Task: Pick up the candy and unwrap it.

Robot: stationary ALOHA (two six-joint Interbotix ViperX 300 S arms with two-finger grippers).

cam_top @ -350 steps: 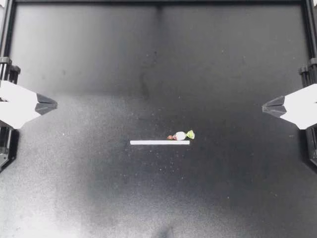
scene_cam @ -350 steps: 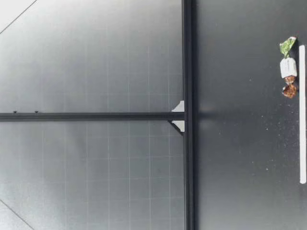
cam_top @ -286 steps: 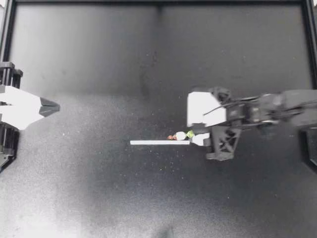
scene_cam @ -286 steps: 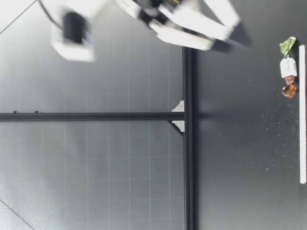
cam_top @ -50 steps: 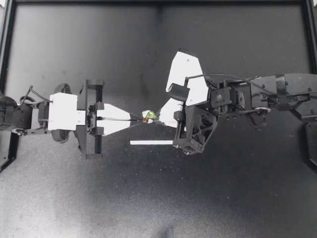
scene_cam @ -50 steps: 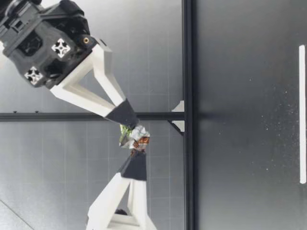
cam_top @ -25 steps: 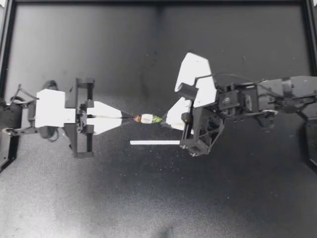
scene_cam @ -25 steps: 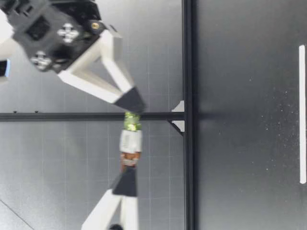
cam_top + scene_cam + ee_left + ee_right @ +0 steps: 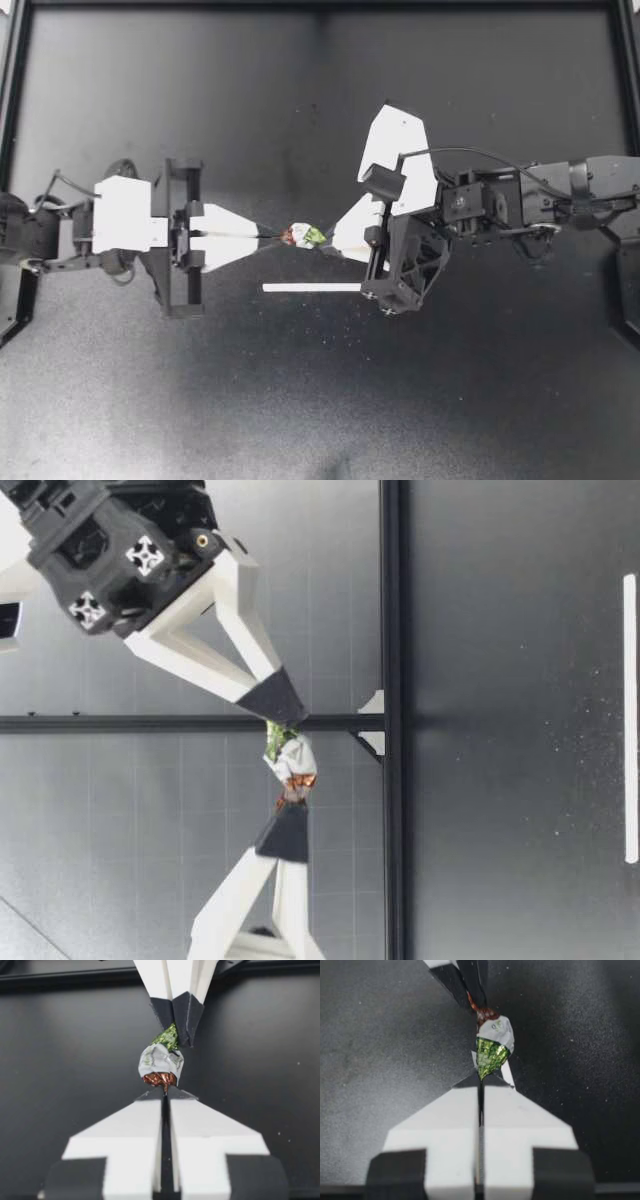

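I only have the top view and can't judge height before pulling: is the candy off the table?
Observer: Yes. In the low view the candy hangs well above the table, between both grippers.
Operator: Which end does each hold?
Observer: The left wrist view shows the left gripper shut on the brown twist; the right wrist view shows the right gripper shut on the green twist.
Operator: Wrapper open yet?
Observer: No, the white wrap is closed around the middle.
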